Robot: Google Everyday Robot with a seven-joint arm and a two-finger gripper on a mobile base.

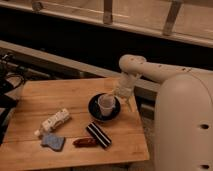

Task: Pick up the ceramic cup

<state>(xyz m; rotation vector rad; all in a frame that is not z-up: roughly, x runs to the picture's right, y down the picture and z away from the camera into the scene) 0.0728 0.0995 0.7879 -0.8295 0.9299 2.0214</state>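
The ceramic cup (105,105) is small, off-white and handleless. It stands upright on the dark round saucer (95,112) on the right half of the wooden table (40,95). My gripper (119,96) hangs from the white arm (150,70) just right of and slightly above the cup, close to its rim.
A white dotted tube (55,121) lies at the table's left. A blue-grey cloth (53,142), a reddish-brown object (85,142) and a black-and-white striped bar (98,135) lie near the front edge. My white body (182,125) fills the right side. Railings run behind the table.
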